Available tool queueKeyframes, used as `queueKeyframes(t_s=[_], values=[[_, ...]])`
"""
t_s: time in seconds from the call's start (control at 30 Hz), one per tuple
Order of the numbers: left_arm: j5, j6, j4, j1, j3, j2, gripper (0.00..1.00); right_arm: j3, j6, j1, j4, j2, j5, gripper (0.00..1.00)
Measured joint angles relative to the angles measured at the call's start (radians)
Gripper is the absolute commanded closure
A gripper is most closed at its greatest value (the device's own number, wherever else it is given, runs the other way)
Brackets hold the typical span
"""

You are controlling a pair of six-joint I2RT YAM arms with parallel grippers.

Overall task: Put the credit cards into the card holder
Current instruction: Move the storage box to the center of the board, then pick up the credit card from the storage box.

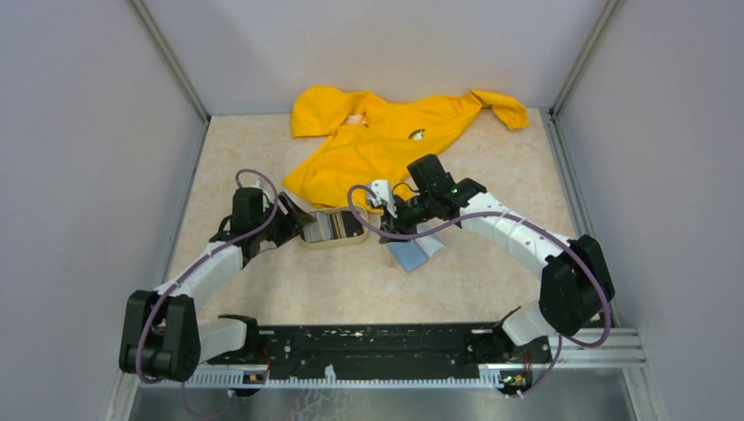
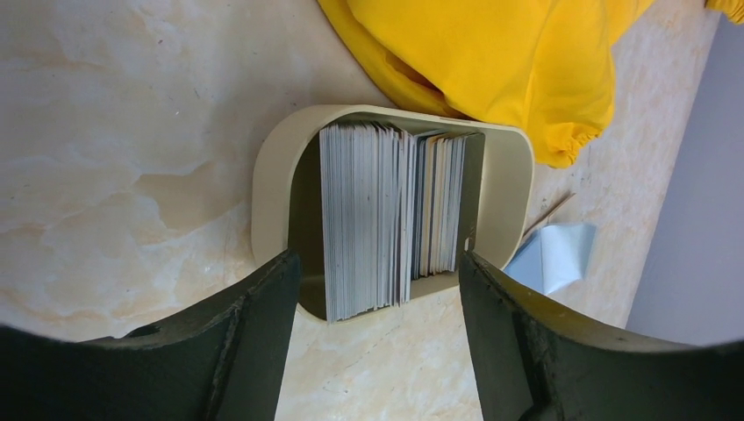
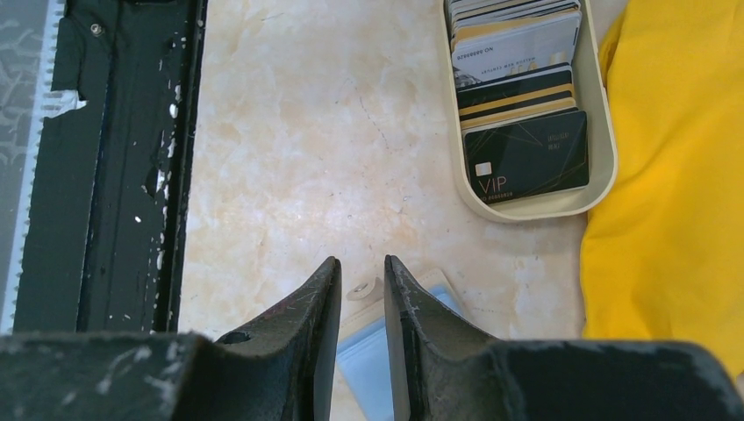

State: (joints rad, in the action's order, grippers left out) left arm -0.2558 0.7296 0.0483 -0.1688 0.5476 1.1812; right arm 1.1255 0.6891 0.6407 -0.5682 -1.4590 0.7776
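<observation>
Two fingers of our left gripper [image 2: 377, 263] stand wide apart, one on each side of the credit cards [image 2: 386, 219] in the tray [image 2: 272, 175]. Our right gripper [image 3: 361, 263] is almost closed over the card holder [image 3: 434, 294]; we cannot tell if it pinches it. From the tray, the card holder lies at four o'clock, the yellow jacket [image 1: 386, 132] at twelve.

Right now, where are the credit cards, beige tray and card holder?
credit cards [image 2: 386, 224]: left wrist view, card edges.
beige tray [image 2: 270, 189]: left wrist view, left rim.
card holder [image 2: 553, 254]: left wrist view, bluish inside.
</observation>
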Motion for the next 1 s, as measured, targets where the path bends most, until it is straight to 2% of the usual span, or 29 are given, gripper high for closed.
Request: queueKeyframes(t_s=[0.5, 0.8, 0.93, 1.0], values=[[-0.024, 0.004, -0.033, -0.017, 0.023, 0.098, 0.27, 0.000, 0.000, -0.003, 0.000, 0.000, 0.002, 0.75], [-0.014, 0.003, -0.056, -0.066, 0.066, 0.190, 0.27, 0.000, 0.001, -0.003, 0.000, 0.000, 0.003, 0.75], [-0.013, 0.003, -0.057, -0.072, 0.075, 0.203, 0.28, 0.000, 0.003, -0.003, 0.000, 0.000, 0.003, 0.75], [-0.011, 0.004, -0.056, -0.072, 0.075, 0.201, 0.34, 0.000, 0.004, -0.003, 0.000, 0.000, 0.003, 0.75]])
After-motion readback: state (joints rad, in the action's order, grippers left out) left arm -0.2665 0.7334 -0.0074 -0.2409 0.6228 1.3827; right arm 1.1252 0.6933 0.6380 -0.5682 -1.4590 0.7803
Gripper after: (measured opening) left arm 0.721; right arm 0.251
